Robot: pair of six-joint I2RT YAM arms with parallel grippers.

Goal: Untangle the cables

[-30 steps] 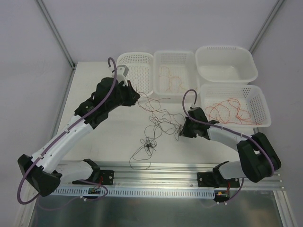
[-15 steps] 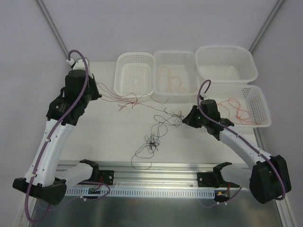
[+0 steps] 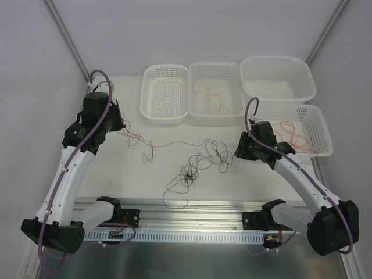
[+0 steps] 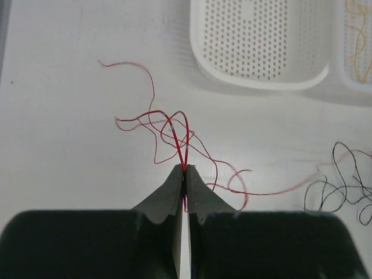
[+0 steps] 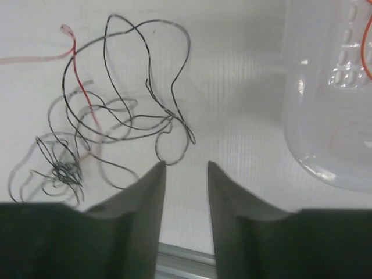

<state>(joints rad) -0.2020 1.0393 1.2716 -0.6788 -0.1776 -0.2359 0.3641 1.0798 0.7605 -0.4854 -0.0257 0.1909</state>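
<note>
If left end effector (image 4: 185, 174) pulls hard: red cable (image 4: 183, 156), pinched between its closed fingers, could cinch tighter where it seems to cross the black cables (image 3: 187, 172) mid-bench (image 3: 145, 180), or slip free.
Right end effector (image 5: 186, 174): fingers apart, holding nothing, just short of a black loop; closing there might catch two strands at once.
End effectors: two.
Baskets (image 3: 165, 66): four; one holds orange cable (image 3: 210, 99), one orange-red cable (image 3: 288, 131).
Bench cables: one red; black count unclear, one knot.
</note>
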